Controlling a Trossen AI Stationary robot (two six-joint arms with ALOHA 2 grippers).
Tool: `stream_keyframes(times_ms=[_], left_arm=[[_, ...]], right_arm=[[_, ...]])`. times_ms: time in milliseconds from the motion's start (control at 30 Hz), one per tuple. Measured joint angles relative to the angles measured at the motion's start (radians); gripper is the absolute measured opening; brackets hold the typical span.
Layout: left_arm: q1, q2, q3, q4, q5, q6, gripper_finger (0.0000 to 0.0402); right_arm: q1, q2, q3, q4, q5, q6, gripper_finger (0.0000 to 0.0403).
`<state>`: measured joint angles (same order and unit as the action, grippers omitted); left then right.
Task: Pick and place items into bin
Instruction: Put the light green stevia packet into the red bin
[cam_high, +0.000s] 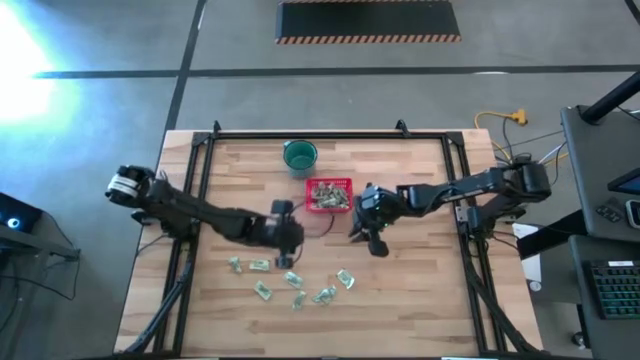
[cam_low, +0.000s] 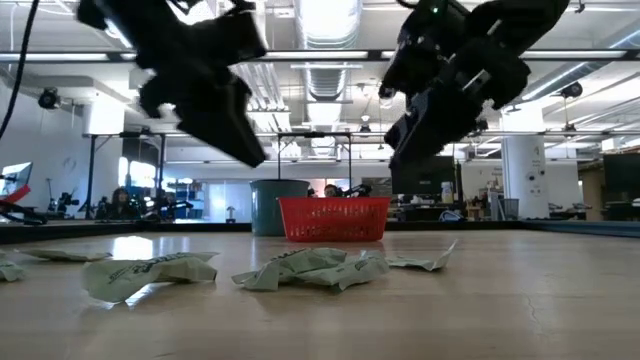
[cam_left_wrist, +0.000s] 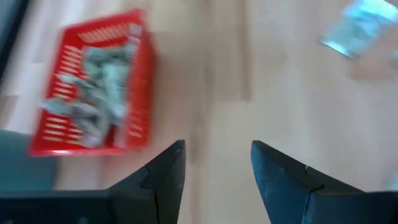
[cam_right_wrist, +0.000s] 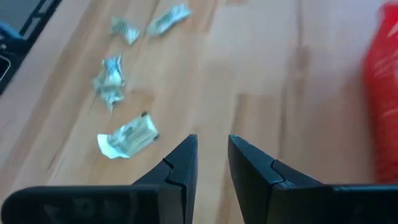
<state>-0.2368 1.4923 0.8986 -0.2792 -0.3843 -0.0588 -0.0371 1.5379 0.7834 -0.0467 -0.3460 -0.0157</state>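
Note:
The red mesh basket (cam_high: 329, 195) (cam_low: 334, 218) (cam_left_wrist: 93, 93) stands mid-table with several pale green-and-white wrapped pieces lying inside it. More wrapped pieces (cam_high: 292, 282) (cam_low: 305, 268) (cam_right_wrist: 127, 137) lie scattered on the wood nearer the table's near edge. My left gripper (cam_high: 297, 238) (cam_low: 235, 125) (cam_left_wrist: 217, 162) hovers open above bare wood, left and near of the basket. My right gripper (cam_high: 360, 232) (cam_low: 425, 135) (cam_right_wrist: 212, 155) hovers just right and near of the basket, its fingers a little apart with nothing between them. Both are raised off the table.
A round dark green cup (cam_high: 300, 155) (cam_low: 272, 207) stands behind and left of the basket. A black frame (cam_high: 330, 136) runs along the table's far edge and sides. Bare wood lies between the two grippers and the scattered pieces.

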Motion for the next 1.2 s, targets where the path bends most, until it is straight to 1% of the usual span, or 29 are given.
stream_keyframes(times_ms=[100, 200, 367, 567, 700, 800, 967, 1200], left_arm=[[-0.058, -0.022, -0.042, -0.009, -0.009, -0.014, 0.0166], [-0.088, -0.053, -0.056, -0.042, -0.023, -0.03, 0.0167], [-0.095, -0.109, -0.072, -0.08, -0.045, -0.094, 0.0167], [-0.096, -0.156, -0.107, -0.068, -0.053, -0.144, 0.0167], [-0.098, -0.167, -0.116, -0.063, -0.059, -0.152, 0.0167], [-0.098, -0.165, -0.116, -0.069, -0.061, -0.171, 0.0167], [-0.098, -0.158, -0.115, -0.06, -0.063, -0.173, 0.0167], [-0.098, -0.154, -0.117, -0.049, -0.063, -0.174, 0.0167]], right_arm=[[0.031, 0.041, 0.0, -0.003, -0.004, 0.014, 0.0079], [0.076, 0.065, 0.015, 0.002, -0.004, 0.012, 0.0076], [0.176, 0.082, 0.039, 0.017, 0.004, -0.014, 0.007], [0.293, 0.097, 0.045, 0.039, 0.018, -0.013, 0.0068], [0.352, 0.105, 0.045, 0.065, 0.109, -0.033, 0.0071], [0.375, 0.122, 0.047, 0.094, 0.167, -0.079, 0.0074], [0.385, 0.155, 0.045, 0.111, 0.215, -0.122, 0.0084], [0.388, 0.193, 0.045, 0.123, 0.218, -0.134, 0.0119]])
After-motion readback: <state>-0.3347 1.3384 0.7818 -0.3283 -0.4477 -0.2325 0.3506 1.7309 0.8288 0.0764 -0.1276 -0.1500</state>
